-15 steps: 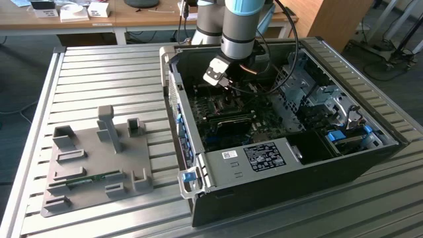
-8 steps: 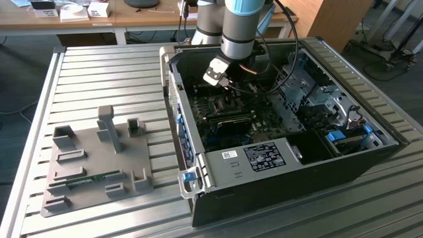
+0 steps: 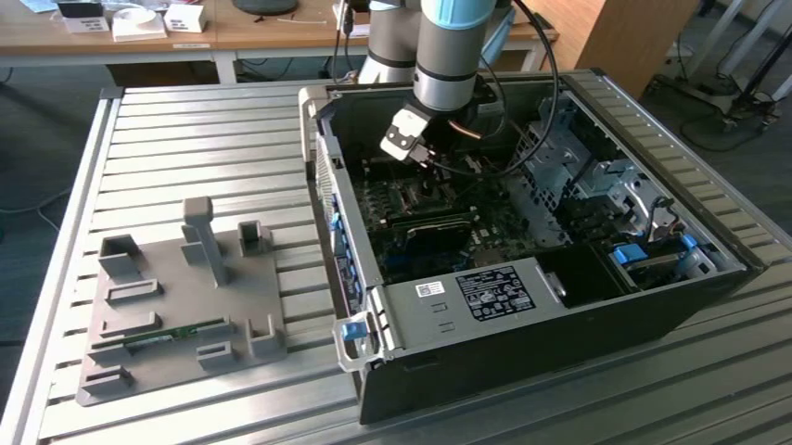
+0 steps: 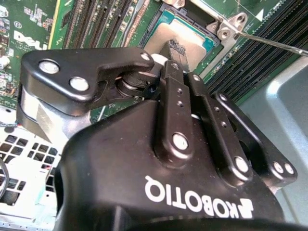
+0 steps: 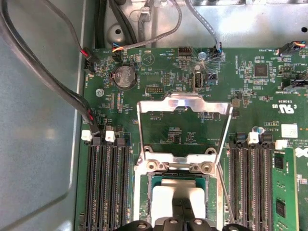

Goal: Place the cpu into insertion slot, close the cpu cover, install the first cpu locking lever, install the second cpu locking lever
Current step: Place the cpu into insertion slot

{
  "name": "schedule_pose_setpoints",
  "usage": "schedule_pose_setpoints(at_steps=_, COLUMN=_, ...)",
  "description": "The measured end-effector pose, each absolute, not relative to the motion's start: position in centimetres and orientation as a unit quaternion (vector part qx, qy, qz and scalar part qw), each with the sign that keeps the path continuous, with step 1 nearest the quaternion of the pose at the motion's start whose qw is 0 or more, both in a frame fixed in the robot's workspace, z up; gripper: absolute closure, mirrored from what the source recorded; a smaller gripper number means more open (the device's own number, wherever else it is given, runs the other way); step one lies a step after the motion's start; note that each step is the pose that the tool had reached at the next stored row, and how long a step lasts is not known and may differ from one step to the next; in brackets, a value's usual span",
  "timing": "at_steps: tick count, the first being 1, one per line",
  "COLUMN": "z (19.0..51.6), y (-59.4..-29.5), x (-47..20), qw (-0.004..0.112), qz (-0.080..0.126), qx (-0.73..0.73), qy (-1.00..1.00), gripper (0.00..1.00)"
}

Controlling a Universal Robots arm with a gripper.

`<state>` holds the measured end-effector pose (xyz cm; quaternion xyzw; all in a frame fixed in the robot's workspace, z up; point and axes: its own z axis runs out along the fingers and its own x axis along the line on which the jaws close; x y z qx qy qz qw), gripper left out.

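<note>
hand [image 3: 426, 170], fingers together, is being held on cpu [image 5: 162, 195] in insertion slot [image 5: 143, 191], 11 o'clock in case [image 3: 495, 371]; cpu cover [image 5: 183, 103] is being propped open for access.

Much of the cpu [image 5: 161, 198] behind the pincer [image 5: 182, 199], insertion slot [image 5: 153, 179] partly beyond the edge.

We see our gripper [image 4: 172, 52] poised over the cpu [image 4: 187, 36], which lies in the insertion slot [image 4: 211, 28] on the green board [image 4: 29, 29], between memory slots [image 4: 91, 19], a thin metal rod [image 4: 269, 42] nearby.
</note>
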<state>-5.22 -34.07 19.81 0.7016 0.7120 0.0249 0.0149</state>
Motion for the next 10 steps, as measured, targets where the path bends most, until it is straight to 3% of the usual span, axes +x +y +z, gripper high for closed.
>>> schedule_pose_setpoints(at_steps=10, z=20.44, y=-34.07, x=-5.22, qw=0.015, qz=0.025, qx=0.702, qy=0.712, gripper=0.89)
